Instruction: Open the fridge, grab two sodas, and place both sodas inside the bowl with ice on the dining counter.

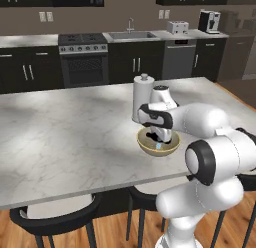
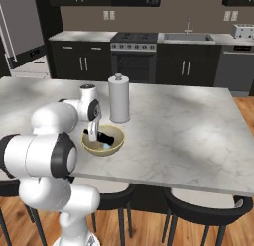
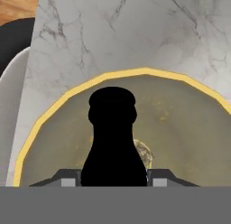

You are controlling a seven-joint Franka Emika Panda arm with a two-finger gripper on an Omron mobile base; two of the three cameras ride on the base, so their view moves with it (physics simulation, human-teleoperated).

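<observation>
Dark, nearly black soda bottle (image 3: 113, 142) gripped between the two fingers (image 3: 113, 181), closed tight on its body just below the shoulder, neck and cap pointing away from the hand. Held low inside the tan-yellow bowl (image 1: 145, 147), yellow rim curving around it in the hand view; whether the bottle touches the bowl's bottom cannot be told. Pale blue ice cube (image 1: 159, 146) lying in the bowl beside the bottle. Bowl standing on the white-grey veined marble desk (image 1: 70, 137), near its front edge, just in front of the upright white paper towel roll (image 2: 119, 98). Black stools (image 2: 203, 208) tucked under the desk's near side, above a wooden floor (image 1: 115, 232). Across the room, black cabinets (image 1: 30, 67), a stove (image 1: 83, 57), a sink (image 1: 131, 35), and a toaster (image 1: 177, 27) on the pale far counter. Light grey fridge door (image 2: 20, 27) with a long silver handle at the far left of the right base view.
</observation>
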